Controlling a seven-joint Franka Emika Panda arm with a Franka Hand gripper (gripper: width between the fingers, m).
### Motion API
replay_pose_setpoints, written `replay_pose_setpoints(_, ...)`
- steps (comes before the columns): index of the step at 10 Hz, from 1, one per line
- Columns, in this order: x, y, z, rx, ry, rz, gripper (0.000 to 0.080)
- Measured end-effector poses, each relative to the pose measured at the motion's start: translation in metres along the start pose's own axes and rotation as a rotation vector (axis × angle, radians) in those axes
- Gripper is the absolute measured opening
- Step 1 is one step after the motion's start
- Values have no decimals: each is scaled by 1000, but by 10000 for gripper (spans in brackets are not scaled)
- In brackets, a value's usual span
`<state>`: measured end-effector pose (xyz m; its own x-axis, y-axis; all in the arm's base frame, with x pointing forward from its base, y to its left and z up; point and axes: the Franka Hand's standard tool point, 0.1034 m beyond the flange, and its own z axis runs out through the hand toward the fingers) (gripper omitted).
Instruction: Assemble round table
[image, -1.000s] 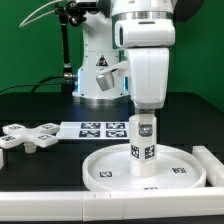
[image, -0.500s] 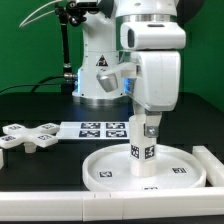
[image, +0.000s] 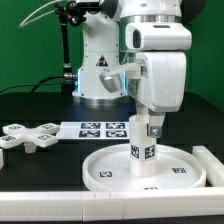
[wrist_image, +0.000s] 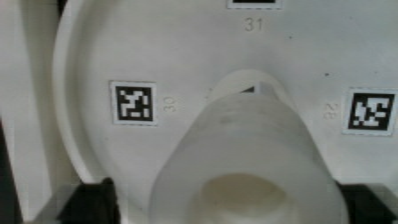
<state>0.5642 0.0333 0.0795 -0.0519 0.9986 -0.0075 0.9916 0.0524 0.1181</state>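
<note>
Black table (image: 35, 104): gripper (image: 147, 128) open at upright post (image: 144, 153) standing in rimmed disc (image: 100, 171).

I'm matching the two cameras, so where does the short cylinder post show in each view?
Exterior view: post stands upright at the middle of the disc, lower centre-right.
Wrist view: post seen end-on from above, between two disc tags.
Shared landmark: the tagged disc beneath it.
</note>
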Motion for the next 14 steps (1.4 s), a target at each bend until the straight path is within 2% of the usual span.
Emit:
replay_pose_setpoints(1,-2,-3,0,14,-2,3,435)
replay_pose_setpoints(7,-5,-3,-1,20,-3,52,435)
replay_pose_setpoints(8,-5,-4,-1,39,-8,158,435)
replay_pose_setpoints(10,-8,-14,5,93,-18,419,424)
replay_pose_setpoints(14,-7,-13,6,85,-21,670,415)
